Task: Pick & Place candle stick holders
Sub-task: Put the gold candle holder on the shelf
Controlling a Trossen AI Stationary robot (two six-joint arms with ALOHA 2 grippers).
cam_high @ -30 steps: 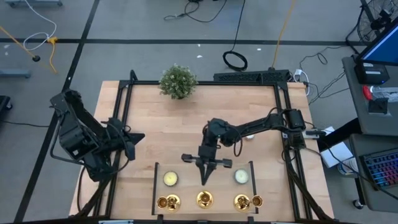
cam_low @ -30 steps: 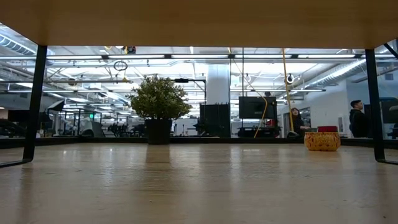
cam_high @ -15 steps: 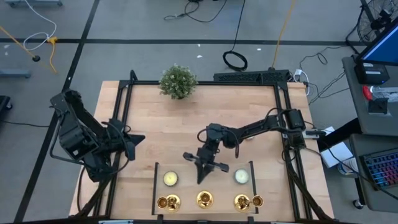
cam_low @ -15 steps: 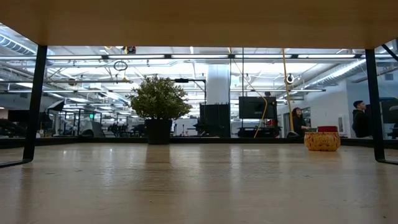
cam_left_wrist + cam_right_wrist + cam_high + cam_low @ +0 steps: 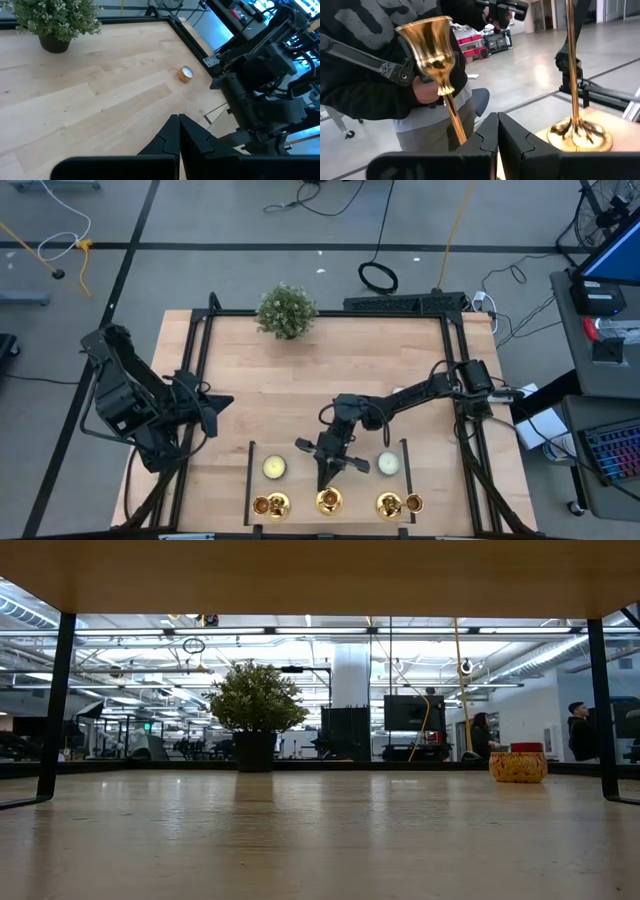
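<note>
Right gripper (image 5: 325,483) over middle candlestick holder (image 5: 328,501)

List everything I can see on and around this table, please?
candle stick holders: three, shiny gold, in a row at the table's near edge
candles: two, pale, behind the holders, left and right
small tin: one, orange, near the right arm's base
potted plant: one, green, far edge of the table
table: one, light wood, black frame
person: dark sweatshirt, standing beyond the near edge
left pincer: shut, parked at the table's left side
right pincer: shut, just behind the middle holder
</note>
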